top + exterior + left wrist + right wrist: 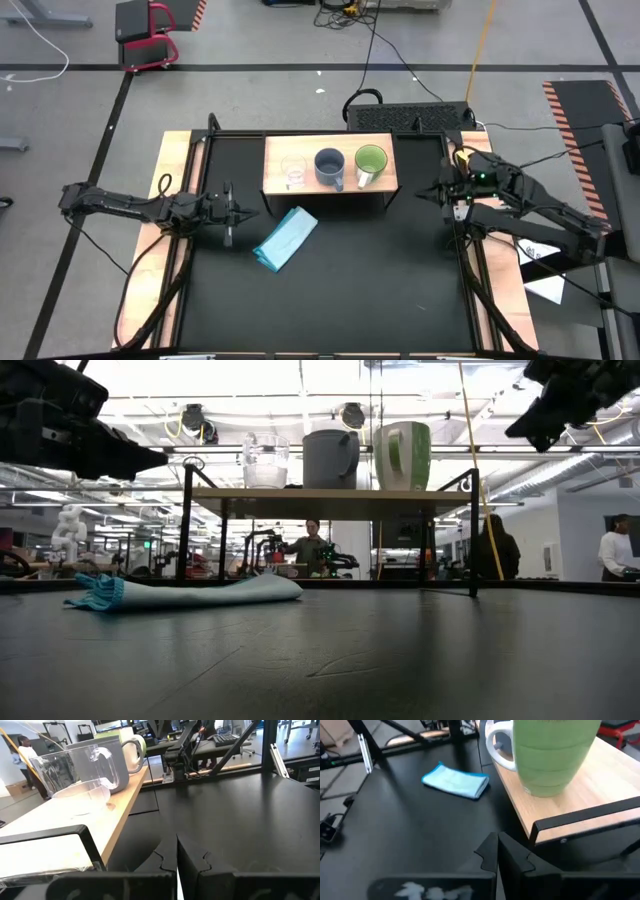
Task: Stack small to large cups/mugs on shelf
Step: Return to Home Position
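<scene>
Light-wood shelf (330, 186) at worktop (330, 300) rear, long axis left to right. Upright along it, mouths up: clear glass cup (293, 172), grey-blue mug (329, 165), lime-green mug (370, 161), mug handles frontward. Left arm (130, 205) level at left edge, right arm (540, 205) at right edge beside shelf end; both sets of jaws closed tight, empty.
</scene>
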`<control>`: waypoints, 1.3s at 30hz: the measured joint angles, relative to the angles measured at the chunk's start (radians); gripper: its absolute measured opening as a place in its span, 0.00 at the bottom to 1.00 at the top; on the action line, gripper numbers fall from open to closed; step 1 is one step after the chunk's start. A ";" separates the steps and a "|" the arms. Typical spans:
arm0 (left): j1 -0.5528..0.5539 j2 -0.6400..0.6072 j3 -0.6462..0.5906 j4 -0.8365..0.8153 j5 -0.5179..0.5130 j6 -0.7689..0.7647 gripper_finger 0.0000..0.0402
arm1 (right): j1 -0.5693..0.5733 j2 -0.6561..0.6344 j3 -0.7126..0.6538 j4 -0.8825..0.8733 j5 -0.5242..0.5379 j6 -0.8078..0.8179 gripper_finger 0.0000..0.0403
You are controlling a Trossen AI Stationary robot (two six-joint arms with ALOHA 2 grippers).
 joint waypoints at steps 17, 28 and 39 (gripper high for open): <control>0.000 0.000 0.000 -0.016 0.048 -0.004 0.01 | 0.006 -0.051 -0.103 0.449 -0.003 0.303 0.00; 0.000 0.000 0.000 0.026 0.016 -0.013 0.01 | 0.072 -0.008 -0.446 1.001 -0.082 0.357 0.00; 0.000 0.000 0.000 0.007 -0.047 0.024 0.00 | 0.211 -0.034 -0.472 0.874 -0.079 0.116 0.00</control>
